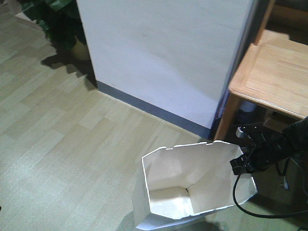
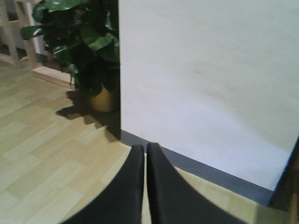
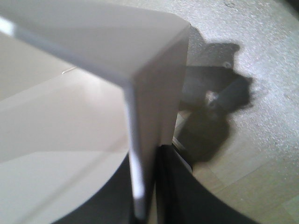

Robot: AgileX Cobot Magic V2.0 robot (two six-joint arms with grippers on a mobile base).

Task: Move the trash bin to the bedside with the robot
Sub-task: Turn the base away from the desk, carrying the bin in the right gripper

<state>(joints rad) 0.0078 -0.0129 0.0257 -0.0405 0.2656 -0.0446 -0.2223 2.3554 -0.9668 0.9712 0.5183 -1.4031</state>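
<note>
The white faceted trash bin (image 1: 192,183) is held up off the wood floor at the bottom of the front view, its cream inside showing. My right gripper (image 1: 239,161), black with a trailing cable, is shut on the bin's right rim. In the right wrist view the thin bin wall (image 3: 154,93) runs between the two dark fingers of the right gripper (image 3: 147,161), one inside and one outside. My left gripper (image 2: 145,148) is shut on nothing, hanging above the floor and facing the wall. The bedside is out of view.
A white wall block (image 1: 163,57) with a dark baseboard (image 1: 154,110) stands just behind the bin. A light wooden desk (image 1: 274,72) is at the right, above my right arm. A potted plant (image 2: 88,42) sits at the wall's left corner. A black cable (image 1: 239,198) loops beside the bin.
</note>
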